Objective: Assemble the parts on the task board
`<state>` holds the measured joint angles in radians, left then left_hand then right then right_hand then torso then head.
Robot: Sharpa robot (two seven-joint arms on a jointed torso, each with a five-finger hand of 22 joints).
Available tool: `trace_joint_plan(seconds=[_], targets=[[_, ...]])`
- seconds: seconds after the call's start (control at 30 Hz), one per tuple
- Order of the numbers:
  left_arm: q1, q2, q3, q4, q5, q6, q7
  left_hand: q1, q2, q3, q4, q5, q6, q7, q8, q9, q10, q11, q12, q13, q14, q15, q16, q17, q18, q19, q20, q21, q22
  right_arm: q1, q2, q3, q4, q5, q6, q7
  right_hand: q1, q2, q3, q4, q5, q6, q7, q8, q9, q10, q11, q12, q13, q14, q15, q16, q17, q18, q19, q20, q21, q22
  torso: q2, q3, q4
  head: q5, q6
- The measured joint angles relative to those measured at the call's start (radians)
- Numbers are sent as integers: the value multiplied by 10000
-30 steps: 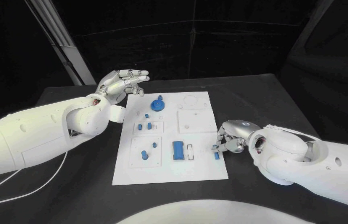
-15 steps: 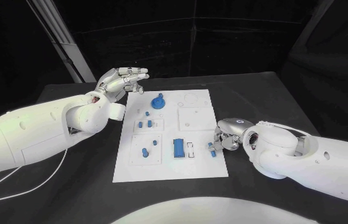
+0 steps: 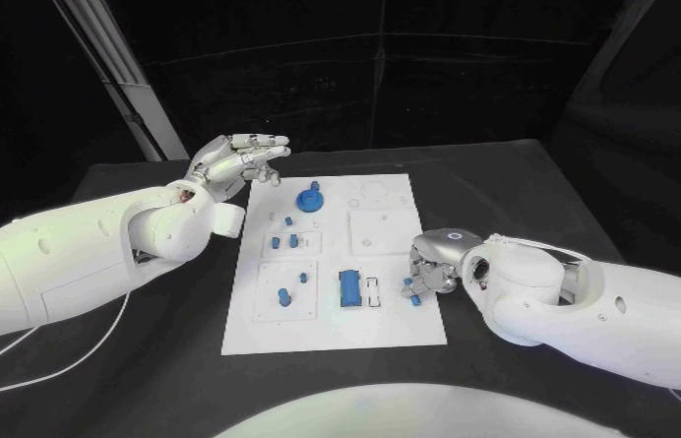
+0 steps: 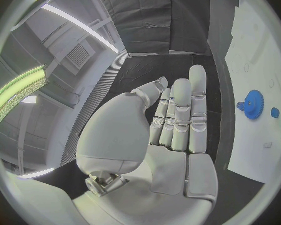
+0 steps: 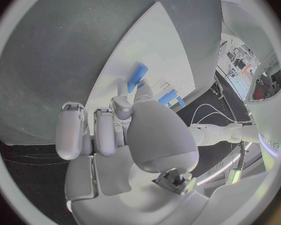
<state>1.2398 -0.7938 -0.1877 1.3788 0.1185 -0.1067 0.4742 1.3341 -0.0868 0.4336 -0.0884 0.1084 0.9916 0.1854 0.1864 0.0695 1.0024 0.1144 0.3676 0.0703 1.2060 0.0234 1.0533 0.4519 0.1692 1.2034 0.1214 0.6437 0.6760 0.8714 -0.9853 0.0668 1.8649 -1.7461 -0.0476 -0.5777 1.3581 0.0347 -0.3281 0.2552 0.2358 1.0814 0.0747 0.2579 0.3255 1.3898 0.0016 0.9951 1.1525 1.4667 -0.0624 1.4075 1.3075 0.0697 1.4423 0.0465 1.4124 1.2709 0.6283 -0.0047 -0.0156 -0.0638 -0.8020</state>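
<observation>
Black table (image 3: pixel 539 192), small blue part (image 3: pixel 416 298) between right-hand fingers (image 3: pixel 423 282).

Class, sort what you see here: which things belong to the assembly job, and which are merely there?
Belong to the job:
task board
blue gear
long blue block
small blue part pinched by the right hand
left hand, empty, raised off the board's far left corner

Merely there:
black table
white cable

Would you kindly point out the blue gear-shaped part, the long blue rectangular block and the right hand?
blue gear-shaped part (image 3: pixel 310 200): head view, disc centre.
long blue rectangular block (image 3: pixel 349 289): head view, mid-face.
right hand (image 3: pixel 430 271): head view, knuckles above a small blue piece.
</observation>
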Motion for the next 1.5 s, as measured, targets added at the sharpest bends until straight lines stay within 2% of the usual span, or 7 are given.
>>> trace_joint_plan(seconds=[0.33, 0.5, 0.97, 1.0, 1.13, 1.27, 1.5], targets=[[-7, 5, -35, -28, 0, 23, -22, 0, 0, 0, 0, 0, 0, 0, 0, 0, 0, 0, 0, 1, 0, 0, 0, -12, 1, 0, 0, 0, -12, -12, 111, 4, 64, -415, 267, -19, 482, -98, 61, -287, 242, -107, 43, -1, 1, -36, -36, -185, -70, 0, 0, -42, 0, 0, 0, 0, -38, -37, 0, -6, -14, -27, 19], [-11, 10, -41, -34, 0, 40, -34, 0, 0, 0, 0, 0, 0, 0, 0, 0, 0, 0, 0, 1, 0, 0, 0, -11, 0, 0, 0, 0, -12, -11, 192, 4, 62, -547, 383, -28, 1063, -29, 310, -642, 921, -216, 82, -6, 849, -128, -51, -310, -151, 0, 1, -48, 0, 0, -38, -38, -76, -62, 5, -12, -3, -36, 21], [-18, -8, -50, -31, 0, 60, -76, 0, 0, 0, 0, 0, 0, 0, 0, 0, 0, 0, 0, 1, 0, 0, 0, -11, 0, 0, 0, 0, -11, -19, 174, 1, 202, -405, 239, 12, 1731, -15, 1832, -654, 2282, -331, 143, -923, 849, -255, -31, -542, -251, 21, 18, -49, -1, 1, -38, -38, -76, 3, 19, -15, 9, 16, 21], [-18, -9, -50, -30, 0, 61, -77, 0, 0, 0, 0, 0, 0, 0, 0, 0, 0, 0, 0, 1, 0, 0, 0, -10, 0, 0, 0, 0, -10, -22, 160, 0, 215, -363, 189, 12, 1743, -26, 1992, -591, 2396, -316, 159, -991, 822, -256, -30, -542, -240, 20, 19, -49, -1, 0, -38, -38, -76, 17, 19, -15, 6, 17, 25], [-18, -10, -52, -30, 0, 64, -83, 0, 0, 0, 0, 0, 0, 0, 0, 0, 0, 0, 0, 1, 0, 0, 0, -10, 0, 0, 0, 0, -10, -39, 62, -13, 314, -79, -142, 8, 1743, -26, 2760, -316, 2608, -273, 159, -1066, -824, -272, -14, -542, -202, 20, 20, -48, -1, 0, -38, -38, -76, 46, 19, -15, 1, 18, 35], [-18, -12, -53, -29, 0, 68, -87, 0, 0, 0, 0, 0, 0, 0, 0, 0, 0, 0, 0, 1, 0, 0, 0, -10, 0, 0, 0, 0, -10, -68, -52, -43, 396, 347, -528, -19, 1730, -275, 3724, 224, 2608, -140, 177, -1222, -1005, -267, -8, -478, -200, 20, 21, -49, -1, 0, -38, -38, -76, 79, 19, -16, 0, 8, 42], [-18, -19, -54, -23, 0, 72, -92, 0, 0, 0, 0, 0, 0, 0, 0, 0, 0, 0, 0, 1, 0, 0, 0, -10, 0, 0, 0, 0, -10, -137, -152, -97, 572, 1320, -1336, -56, 1057, -1053, 5049, 288, 2609, 115, 145, -1183, -1014, -80, -22, -306, -9, -3, -9, 4, -1, 0, -38, -38, -31, 176, 22, -17, 0, -3, 35]])
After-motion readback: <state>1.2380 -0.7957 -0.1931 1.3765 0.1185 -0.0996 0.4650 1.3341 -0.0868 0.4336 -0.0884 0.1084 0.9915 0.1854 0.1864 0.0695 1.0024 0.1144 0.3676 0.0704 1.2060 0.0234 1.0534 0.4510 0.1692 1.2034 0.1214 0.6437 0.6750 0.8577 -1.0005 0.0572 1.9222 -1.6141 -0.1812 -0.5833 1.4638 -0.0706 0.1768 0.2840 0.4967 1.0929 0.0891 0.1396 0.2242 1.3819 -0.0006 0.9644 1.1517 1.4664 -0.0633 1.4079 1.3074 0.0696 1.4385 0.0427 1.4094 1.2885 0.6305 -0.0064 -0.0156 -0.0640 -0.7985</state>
